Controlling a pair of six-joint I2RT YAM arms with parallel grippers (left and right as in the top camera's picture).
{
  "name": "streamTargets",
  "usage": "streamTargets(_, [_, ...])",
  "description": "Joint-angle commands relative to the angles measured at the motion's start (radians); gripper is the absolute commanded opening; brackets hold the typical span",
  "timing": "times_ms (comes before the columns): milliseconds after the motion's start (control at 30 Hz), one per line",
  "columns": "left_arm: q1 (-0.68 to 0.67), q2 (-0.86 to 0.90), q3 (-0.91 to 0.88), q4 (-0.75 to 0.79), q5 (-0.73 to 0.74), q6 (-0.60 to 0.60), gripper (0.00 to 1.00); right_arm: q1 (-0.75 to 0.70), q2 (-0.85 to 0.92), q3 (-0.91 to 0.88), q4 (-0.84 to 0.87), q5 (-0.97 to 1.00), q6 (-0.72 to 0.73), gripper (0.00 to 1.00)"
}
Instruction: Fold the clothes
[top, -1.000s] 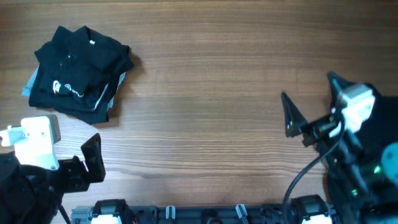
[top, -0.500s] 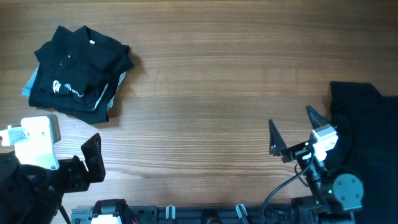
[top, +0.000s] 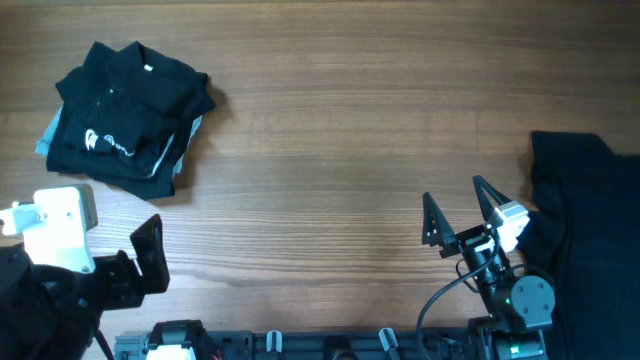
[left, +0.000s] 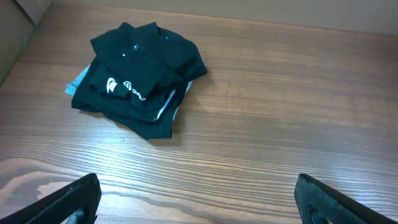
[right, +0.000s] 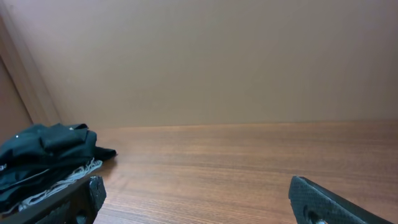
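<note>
A stack of folded black clothes (top: 125, 117) with a white logo lies at the table's far left; it also shows in the left wrist view (left: 140, 74) and the right wrist view (right: 43, 158). Another black garment (top: 590, 240) lies unfolded at the right edge. My left gripper (top: 150, 255) is open and empty near the front left, below the stack. My right gripper (top: 460, 215) is open and empty near the front right, just left of the unfolded garment, fingers pointing away from it.
A light blue fabric edge (top: 45, 140) peeks out under the folded stack. The wooden table (top: 330, 150) stretches between the two garments. A beige wall (right: 205, 56) stands behind the table in the right wrist view.
My right arm has drawn back from over the right garment toward the front edge and turned left, uncovering the garment. The left arm and the folded stack have not moved.
</note>
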Motion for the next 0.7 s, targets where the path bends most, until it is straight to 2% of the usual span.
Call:
streamTargets(0, [-0.006, -0.001, 0.001, 0.001, -0.01, -0.01, 1.0, -0.005, -0.014, -0.001, -0.01, 0.021, 0.022, 1.0])
streamTargets(133, [-0.006, -0.001, 0.001, 0.001, -0.01, -0.01, 1.0, -0.005, -0.014, -0.001, -0.097, 0.021, 0.021, 1.0])
streamTargets(667, [-0.006, 0.0, 0.001, -0.001, -0.01, -0.01, 1.0, -0.005, -0.002, -0.001, -0.093, 0.021, 0.021, 1.0])
